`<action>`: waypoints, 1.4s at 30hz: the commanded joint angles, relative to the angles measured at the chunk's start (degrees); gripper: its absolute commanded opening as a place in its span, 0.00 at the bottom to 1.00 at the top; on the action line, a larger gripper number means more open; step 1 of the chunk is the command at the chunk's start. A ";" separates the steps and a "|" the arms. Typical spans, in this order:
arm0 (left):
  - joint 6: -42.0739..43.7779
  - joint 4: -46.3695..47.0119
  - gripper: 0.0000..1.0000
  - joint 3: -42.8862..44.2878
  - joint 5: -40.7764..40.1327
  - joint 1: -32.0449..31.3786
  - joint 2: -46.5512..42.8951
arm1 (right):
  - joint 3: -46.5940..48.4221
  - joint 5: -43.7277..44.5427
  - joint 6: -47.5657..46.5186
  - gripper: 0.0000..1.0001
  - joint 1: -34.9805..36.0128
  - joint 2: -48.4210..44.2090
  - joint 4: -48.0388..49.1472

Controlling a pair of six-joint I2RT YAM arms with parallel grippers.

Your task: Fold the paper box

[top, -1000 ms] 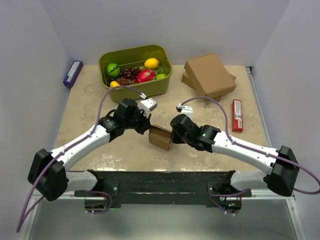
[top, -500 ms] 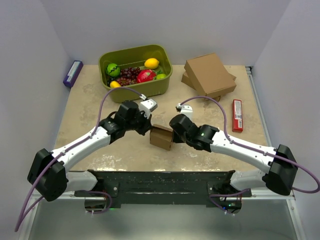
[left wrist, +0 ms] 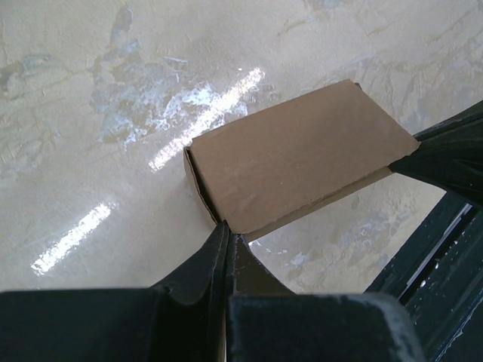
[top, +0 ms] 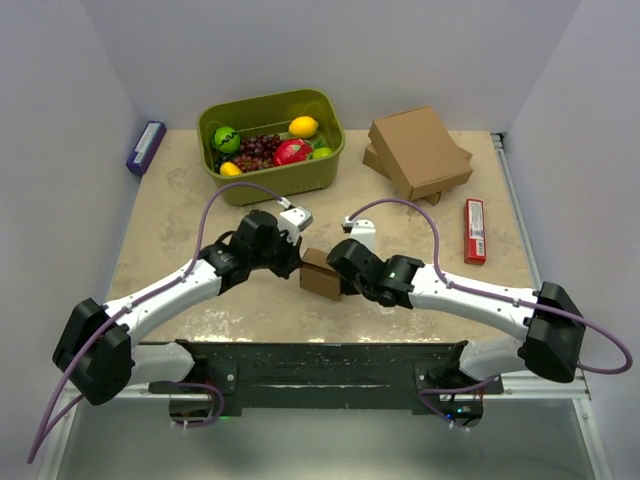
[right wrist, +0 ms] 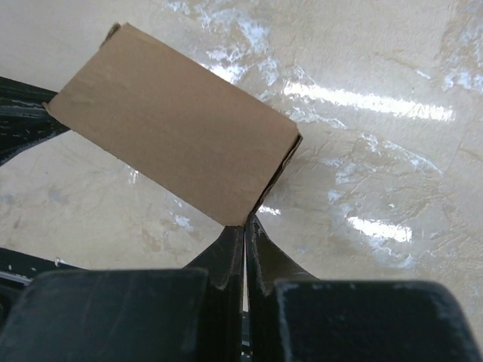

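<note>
From above you lose tips of left gripper (left wrist: 225,237), right gripper (right wrist: 245,234), both ends of paper box (top: 318,276). Corner pinch: can't tell. Print on red packet (top: 475,230) too small.

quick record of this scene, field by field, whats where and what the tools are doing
paper box: closed up, near the middle of the table, between both tools
left tool: shut, tip at one box corner
right tool: shut, tip at the opposite corner
far side: green fruit bin, stacked cardboard boxes
right side: red pack
</note>
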 commanded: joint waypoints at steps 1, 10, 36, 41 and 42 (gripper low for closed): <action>-2.27 -2.74 0.00 -2.12 1.96 -1.49 -0.10 | -0.36 0.26 2.80 0.00 1.56 2.52 -2.49; -2.54 -3.00 0.04 -1.60 1.61 -1.75 -0.89 | 0.35 1.32 3.51 0.06 2.00 1.39 -4.43; 4.32 -8.98 1.00 2.09 14.51 6.39 -10.55 | -2.72 -18.53 -10.55 0.99 -9.94 -14.08 2.85; 1.86 -4.50 0.99 2.71 22.69 12.92 -10.04 | -4.04 -23.20 -8.98 0.97 -15.40 -14.52 6.63; 0.46 -3.45 0.98 3.14 23.49 13.62 -9.24 | -5.26 -25.90 -8.45 0.96 -16.19 -14.70 7.42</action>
